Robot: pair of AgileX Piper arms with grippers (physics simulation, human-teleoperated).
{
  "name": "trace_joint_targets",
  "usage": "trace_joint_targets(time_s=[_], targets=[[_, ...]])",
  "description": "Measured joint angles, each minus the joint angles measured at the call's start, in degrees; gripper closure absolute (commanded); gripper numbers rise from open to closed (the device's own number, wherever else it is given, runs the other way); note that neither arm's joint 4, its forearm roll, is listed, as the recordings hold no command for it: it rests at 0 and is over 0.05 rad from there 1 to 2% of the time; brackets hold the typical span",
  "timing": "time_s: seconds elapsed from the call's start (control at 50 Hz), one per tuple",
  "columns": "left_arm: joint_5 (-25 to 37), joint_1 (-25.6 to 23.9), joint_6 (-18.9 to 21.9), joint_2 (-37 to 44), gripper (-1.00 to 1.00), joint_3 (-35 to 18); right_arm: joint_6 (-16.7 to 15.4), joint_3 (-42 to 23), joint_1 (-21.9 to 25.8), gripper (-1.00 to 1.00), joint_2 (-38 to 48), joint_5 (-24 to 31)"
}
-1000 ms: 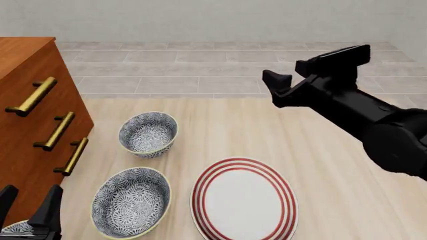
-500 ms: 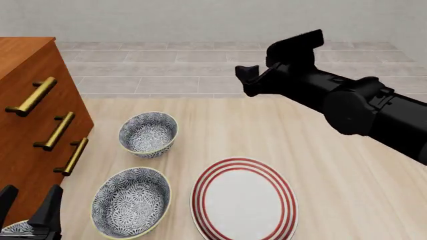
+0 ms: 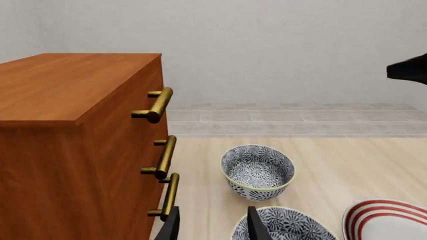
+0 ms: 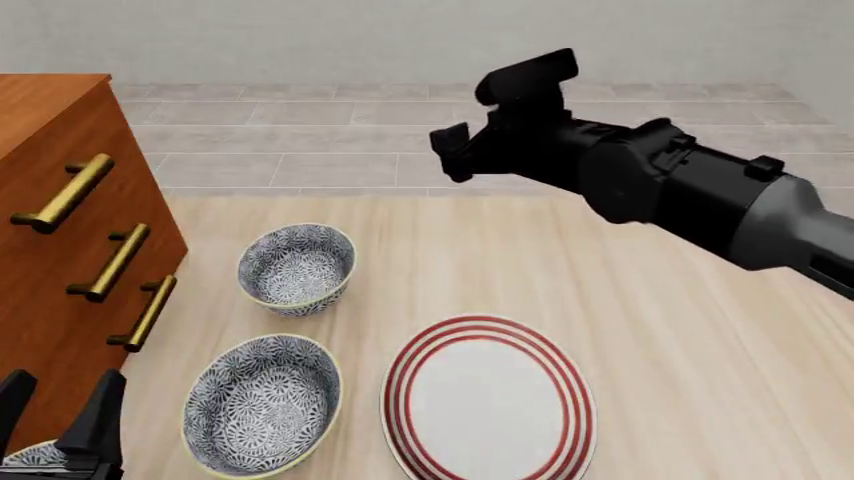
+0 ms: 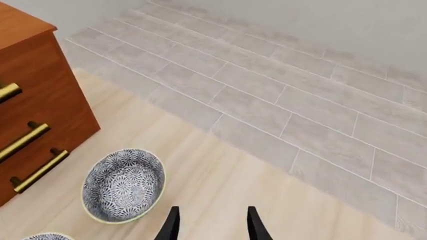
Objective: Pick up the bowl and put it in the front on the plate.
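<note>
Two look-alike blue-grey floral bowls stand left of centre, a far bowl (image 4: 296,268) and a near bowl (image 4: 260,402); which one is the task's bowl I cannot tell. To the right of the near bowl lies the white plate (image 4: 487,326) with red rings, with nothing on it. My right gripper (image 4: 491,112) hangs open and empty high over the table's far side, beyond and to the right of the far bowl (image 5: 123,185). Low at the front left, beside the near bowl (image 3: 283,227), my left gripper (image 4: 56,408) is open and empty too.
A wooden drawer cabinet (image 4: 54,200) with brass handles (image 4: 118,262) stands along the left side, close to both bowls. Grey tiled floor (image 4: 347,130) lies beyond the table's far edge.
The right arm has swung leftward across the far side of the table, carrying its open gripper nearer to the line of the bowls. Left gripper, bowls and plate have not moved.
</note>
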Motion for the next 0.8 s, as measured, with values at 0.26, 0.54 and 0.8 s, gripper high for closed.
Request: trace_joint_targets(time_s=[0.26, 0.54, 0.8], targets=[[0.00, 0.00, 0.00, 0.00, -1.00, 0.00, 0.45, -6.53, 0.60, -1.00, 5.81, 3.65], [0.00, 0.00, 0.00, 0.00, -1.00, 0.00, 0.98, -13.41, 1.37, -1.00, 12.15, 7.64], [0.00, 0.00, 0.00, 0.00, -1.00, 0.00, 1.24, -21.22, 2.45, -1.00, 17.92, 11.75]])
